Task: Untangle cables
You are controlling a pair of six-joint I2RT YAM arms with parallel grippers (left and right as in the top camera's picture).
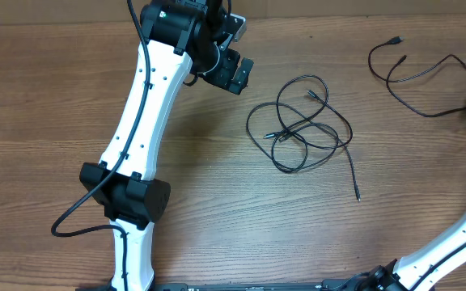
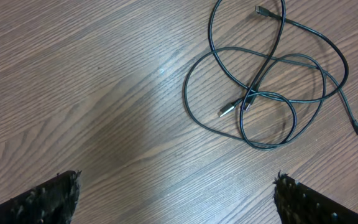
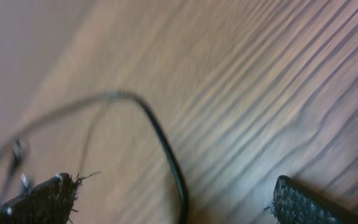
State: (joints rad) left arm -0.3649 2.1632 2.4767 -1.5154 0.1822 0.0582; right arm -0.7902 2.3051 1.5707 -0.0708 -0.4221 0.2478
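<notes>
Cables (image 1: 302,121) lie knotted in a bunch at the middle of the wooden desk (image 1: 217,218), and I see a single cable (image 1: 421,73) curling well apart from them at the far right. The left arm (image 1: 144,105), white with black joints, reaches from the near edge up to the far side, left of the bunch. The right arm (image 1: 451,242) comes in at the near right corner.

The left hand (image 2: 178,180) hangs over bare wood with its fingers (image 2: 42,202) spread wide, grasping nothing; the bunch (image 2: 260,81) sits to the right of it. The right hand (image 3: 173,186) is released too, its fingers (image 3: 309,202) far apart, with the single cable (image 3: 165,146) running between them, blurred. In the bunch, loops cross over one another and two small plugs (image 2: 236,107) meet near the centre.
</notes>
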